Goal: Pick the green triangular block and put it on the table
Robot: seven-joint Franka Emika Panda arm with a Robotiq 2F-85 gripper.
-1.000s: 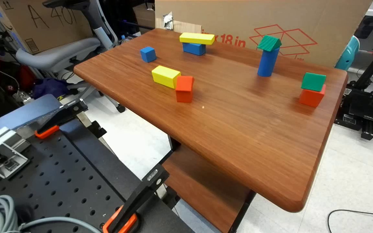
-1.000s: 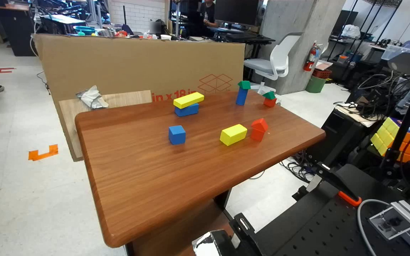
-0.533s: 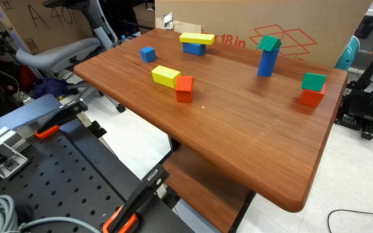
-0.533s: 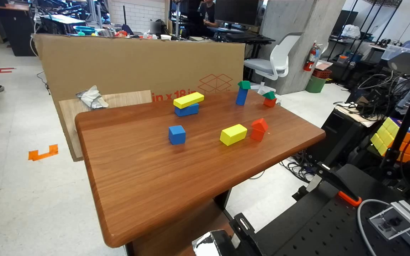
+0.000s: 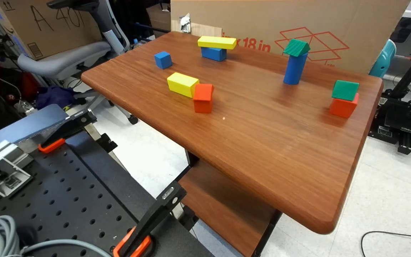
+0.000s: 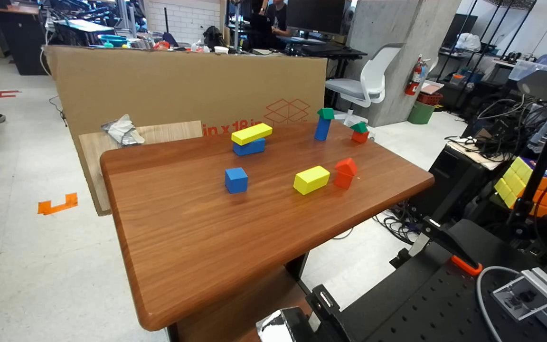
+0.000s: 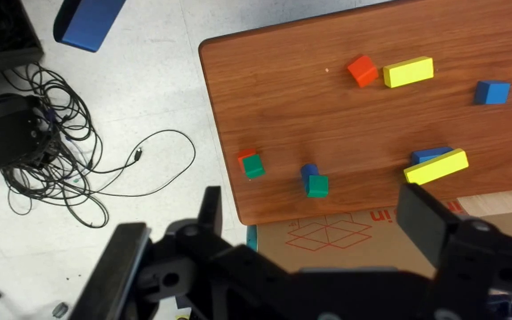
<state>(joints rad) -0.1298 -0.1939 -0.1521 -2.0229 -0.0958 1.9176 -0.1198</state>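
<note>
The fingers [image 7: 429, 222] (spread wide) hang high, well apart from the table [image 7: 282, 111].

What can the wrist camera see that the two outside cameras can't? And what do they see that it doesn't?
Only the wrist view shows the pincer, wide open.

Only the exterior views show the black board with holes and orange-handled clamps.

All three pictures share the wooden table, the printed cardboard, a green triangular block on a tall blue block, and another green block on a red block.
</note>
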